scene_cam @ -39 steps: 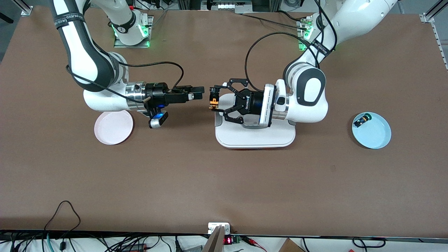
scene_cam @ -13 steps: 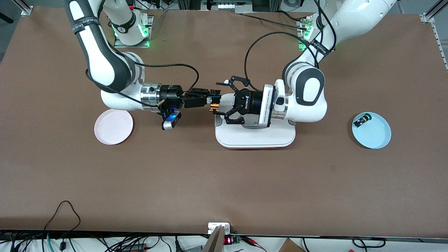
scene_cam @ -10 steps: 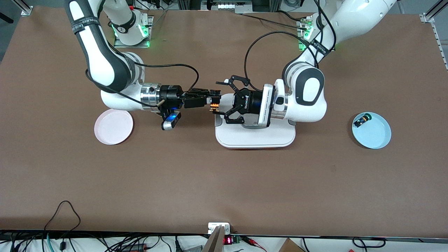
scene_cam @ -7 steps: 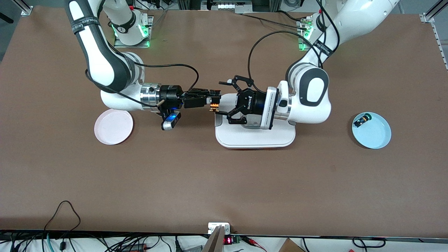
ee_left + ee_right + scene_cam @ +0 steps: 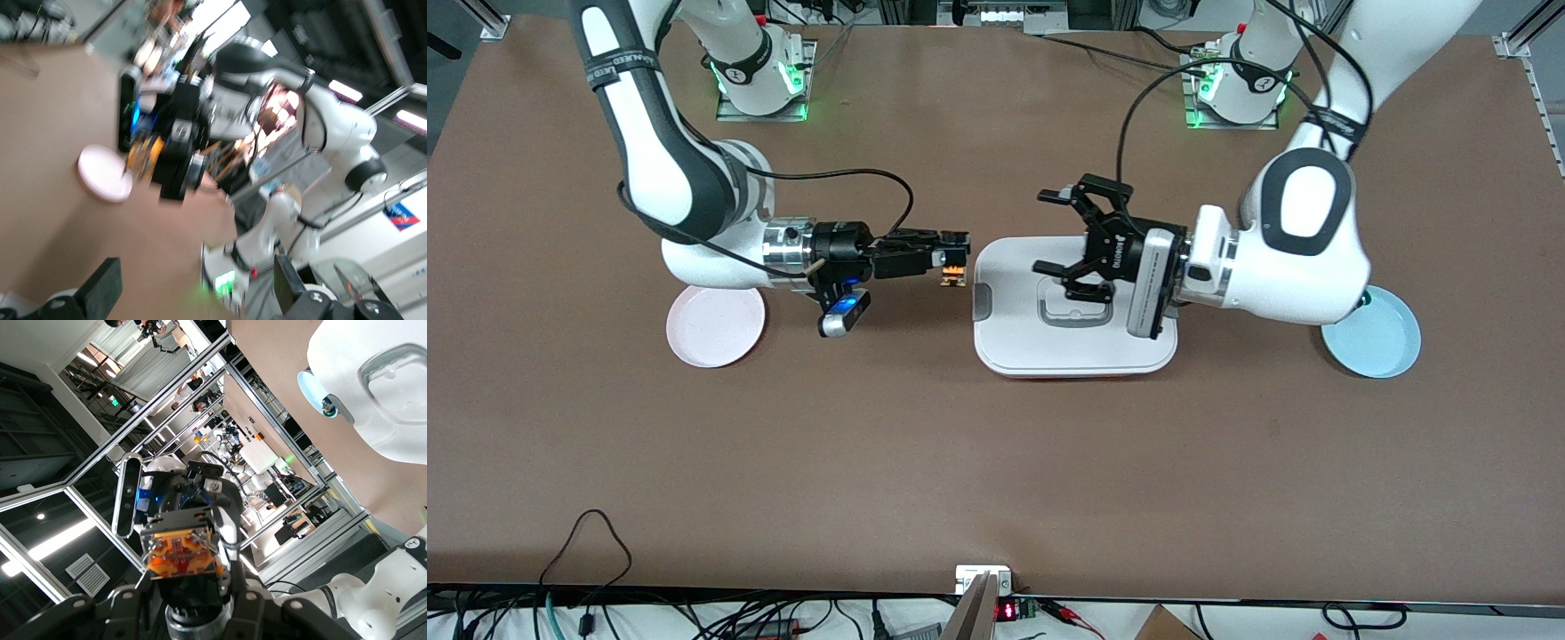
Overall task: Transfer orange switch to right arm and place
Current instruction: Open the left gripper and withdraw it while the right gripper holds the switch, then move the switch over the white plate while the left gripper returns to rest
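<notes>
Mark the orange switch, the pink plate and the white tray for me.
orange switch (image 5: 953,270): front view, on its tan-orange block end, beyond the right gripper's fingertips.
pink plate (image 5: 713,329): front view, on its bare centre.
white tray (image 5: 1014,347): front view, on its bare flat part near the front camera.

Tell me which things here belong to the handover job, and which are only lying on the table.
In the job: orange switch, gripped by the shut right gripper; open left gripper, empty over the white tray.

Lying about: pink plate, blue plate.
</notes>
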Controlling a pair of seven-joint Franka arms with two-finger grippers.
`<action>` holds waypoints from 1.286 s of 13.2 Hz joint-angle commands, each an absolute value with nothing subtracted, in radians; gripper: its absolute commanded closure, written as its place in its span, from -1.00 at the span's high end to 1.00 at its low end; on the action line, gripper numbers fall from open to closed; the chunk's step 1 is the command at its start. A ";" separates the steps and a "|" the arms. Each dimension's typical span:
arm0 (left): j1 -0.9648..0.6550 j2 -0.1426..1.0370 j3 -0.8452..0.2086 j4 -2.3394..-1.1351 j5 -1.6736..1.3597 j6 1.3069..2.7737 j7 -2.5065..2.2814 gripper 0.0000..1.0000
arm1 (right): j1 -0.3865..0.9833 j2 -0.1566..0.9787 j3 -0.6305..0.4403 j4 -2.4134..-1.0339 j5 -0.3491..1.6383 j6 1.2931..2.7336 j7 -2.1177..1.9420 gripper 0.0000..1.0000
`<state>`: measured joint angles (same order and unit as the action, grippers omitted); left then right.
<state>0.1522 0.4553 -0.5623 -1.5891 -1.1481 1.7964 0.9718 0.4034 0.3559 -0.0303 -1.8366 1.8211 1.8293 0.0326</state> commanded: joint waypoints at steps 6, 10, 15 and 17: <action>0.278 0.381 -0.555 -1.407 -0.490 1.392 0.422 1.00 | 0.250 0.354 -0.026 -1.829 1.535 1.639 0.026 -0.59; 0.281 0.373 -0.567 -1.332 -0.154 1.270 0.114 1.00 | 0.207 0.353 -0.026 -1.821 1.288 1.603 -0.047 -0.59; 0.270 0.347 -0.571 -1.318 0.199 1.331 -0.096 1.00 | 0.204 0.351 -0.026 -1.784 0.949 1.600 -0.158 -0.59; 0.258 0.306 -0.555 -1.315 0.255 1.345 -0.097 1.00 | 0.206 0.350 -0.026 -1.770 0.832 1.589 -0.214 -0.59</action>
